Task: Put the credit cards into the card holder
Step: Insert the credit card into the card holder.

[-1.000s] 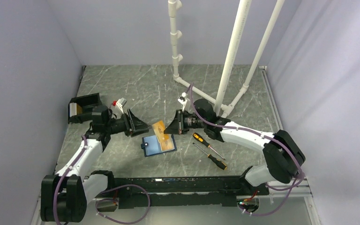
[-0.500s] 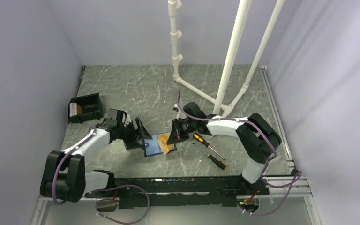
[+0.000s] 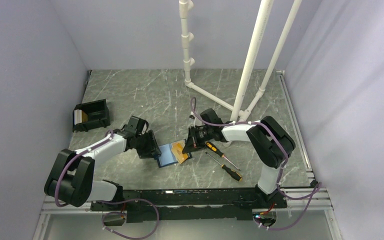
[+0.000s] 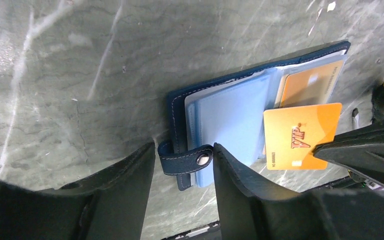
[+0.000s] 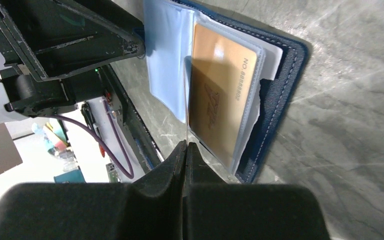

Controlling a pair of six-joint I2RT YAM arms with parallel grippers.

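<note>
We see the card holder (image 3: pixel 166 156) lying open on the counter (image 3: pixel 145 95), front-middle, w/ its light-blue sleeves (image 4: pixel 230 117) facing up. Our left tool (image 4: pixel 184 150) is at the holder's left edge, fingers apart, 1 on either side of the clasp tab (image 4: pixel 187 161); whether they press on it we can't tell. Our right tool (image 5: pixel 186 146) has its fingers together, clamped on the edge of an orange credit card (image 4: pixel 300 135) marked VIP. That card is over the holder's right half, edge-on from the right wrist cam and face-on from the left wrist cam. A 2nd card (image 5: pixel 220 100), also orange, sits inside a clear sleeve on that same right half. 2 screwdrivers (image 3: pixel 233 175) w/ orange-yellow handles lie on the counter just right of the holder, not touching it. A black box (image 3: pixel 91 115) sits far left, well apart from the holder, and white pipes (image 3: pixel 187 45) stand at the back.
</note>
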